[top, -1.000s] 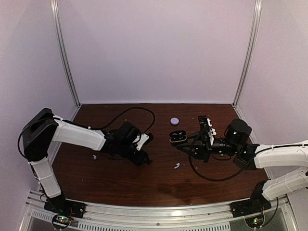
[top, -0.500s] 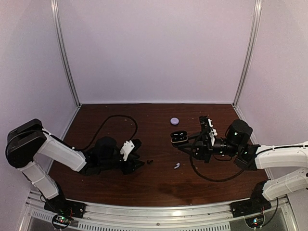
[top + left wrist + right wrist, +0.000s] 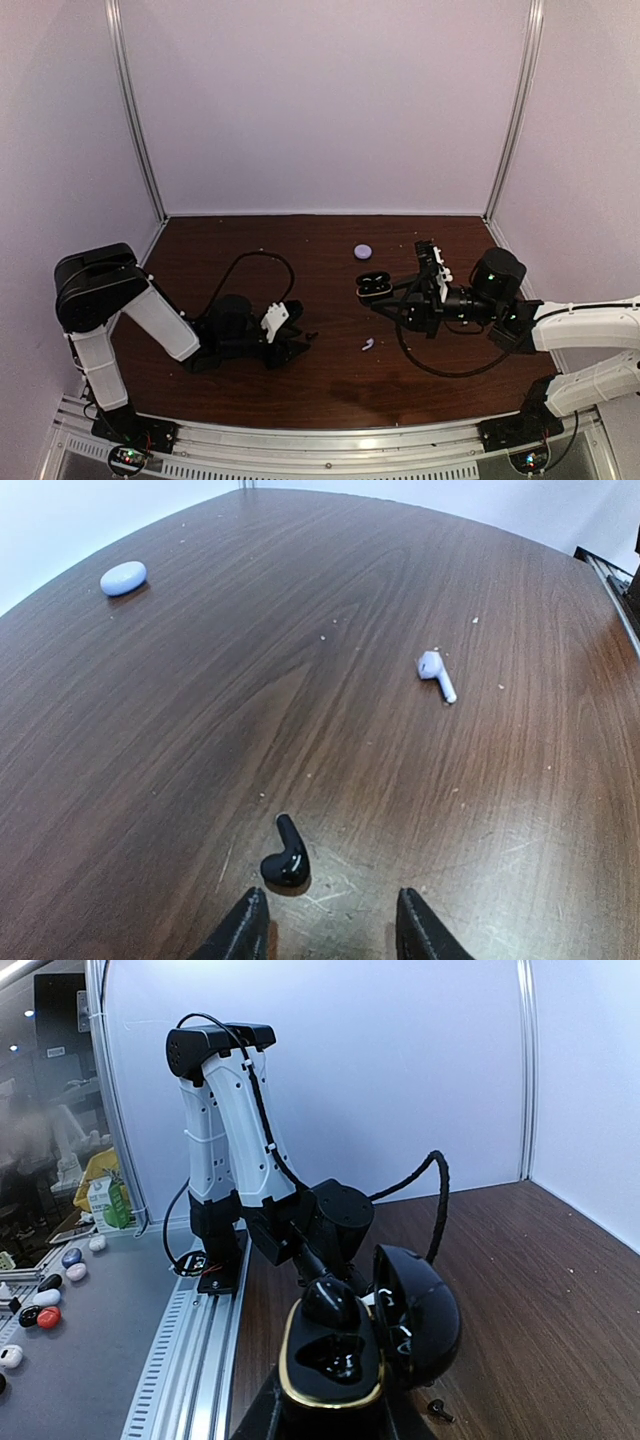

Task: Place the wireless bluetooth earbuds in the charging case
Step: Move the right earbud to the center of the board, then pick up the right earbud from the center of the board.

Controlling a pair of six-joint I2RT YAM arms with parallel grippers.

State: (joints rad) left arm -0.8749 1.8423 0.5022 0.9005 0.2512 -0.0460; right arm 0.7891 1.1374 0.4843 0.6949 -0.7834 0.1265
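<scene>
The right gripper (image 3: 335,1422) is clamped tight on the base of a black charging case (image 3: 432,1325), which it holds off the table (image 3: 300,630) a little right of centre, with the lid swung open and the gold-rimmed tray facing up. A black, bud-shaped piece (image 3: 335,1305) sits at one end of that tray (it looks like an earbud in its seat, though the view is too dark to be sure). The left arm lies low over the near left part of the table, and the left gripper (image 3: 330,922) has its fingers partly spread with only bare wood between them. A black earbud (image 3: 287,858) lies on the table just beyond those fingertips, not touching either one. Further right, on the near side of the held case, a pale earbud (image 3: 436,673) lies on its side with its short stem pointing away from the bud. Well apart from both, toward the far middle of the table, rests a closed lavender case (image 3: 123,577)
</scene>
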